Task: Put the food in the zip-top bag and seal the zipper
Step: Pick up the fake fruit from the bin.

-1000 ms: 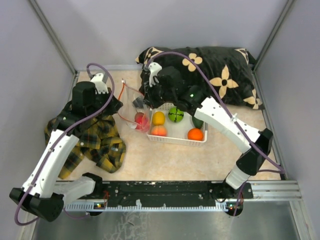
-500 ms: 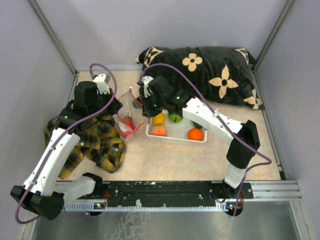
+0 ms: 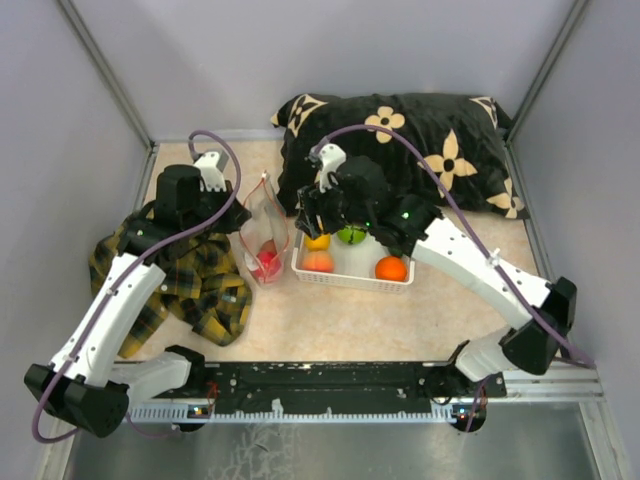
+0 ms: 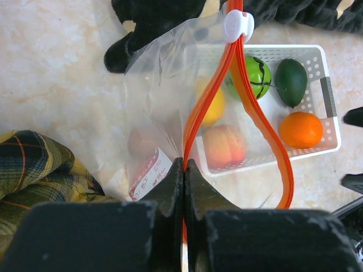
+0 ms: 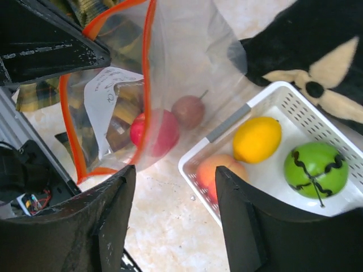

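The left gripper (image 4: 184,164) is clamped on the zipper (image 4: 207,107), holding the zip-top bag (image 4: 153,113) open just beside the basket (image 5: 271,92). The red fruit (image 5: 154,132) and brown fruit (image 5: 188,111) lie inside the bag, and the rest of the food (image 5: 257,139) lies in the basket. The right gripper (image 5: 176,187) hangs empty, jaws apart, above the bag and basket; because the bag hangs from one pinch point, a finger snagging the strip on re-entry could pull it free, collapsing the mouth.

Top camera looks down; close wrist cameras, seemingly downward, share basket (image 4: 283,50), zip-top bag (image 4: 159,85).
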Tool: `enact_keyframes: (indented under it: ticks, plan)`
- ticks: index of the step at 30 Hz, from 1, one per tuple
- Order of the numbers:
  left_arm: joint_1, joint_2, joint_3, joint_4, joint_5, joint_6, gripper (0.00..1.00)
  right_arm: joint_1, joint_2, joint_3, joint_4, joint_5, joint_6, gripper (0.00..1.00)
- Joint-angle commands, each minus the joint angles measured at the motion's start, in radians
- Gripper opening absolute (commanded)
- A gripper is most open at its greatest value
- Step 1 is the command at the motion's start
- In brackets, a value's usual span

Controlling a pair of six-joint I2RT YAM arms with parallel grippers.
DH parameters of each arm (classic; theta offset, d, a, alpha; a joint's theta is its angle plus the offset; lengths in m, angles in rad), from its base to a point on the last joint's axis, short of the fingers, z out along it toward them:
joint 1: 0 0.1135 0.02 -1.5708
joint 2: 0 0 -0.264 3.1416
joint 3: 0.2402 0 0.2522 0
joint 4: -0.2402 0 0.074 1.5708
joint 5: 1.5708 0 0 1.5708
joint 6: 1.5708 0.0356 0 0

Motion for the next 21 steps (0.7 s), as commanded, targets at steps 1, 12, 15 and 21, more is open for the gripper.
enact_keyframes:
  ticks: [1,12,15,21]
  plan:
    - [-0.006,0.003,-0.007,0.046,0.022,0.000,0.00,-0.004,-0.101,-0.057,0.028,0.111,-0.009,0.61]
    - [-0.008,-0.006,-0.032,0.058,0.040,0.001,0.00,-0.194,-0.178,-0.284,0.008,0.260,-0.017,0.72]
    - [-0.007,-0.005,-0.037,0.061,0.045,0.004,0.00,-0.217,-0.141,-0.324,0.021,0.318,-0.028,0.77]
    - [-0.008,-0.008,-0.034,0.058,0.044,0.011,0.00,-0.297,-0.002,-0.351,0.040,0.417,-0.018,0.80]
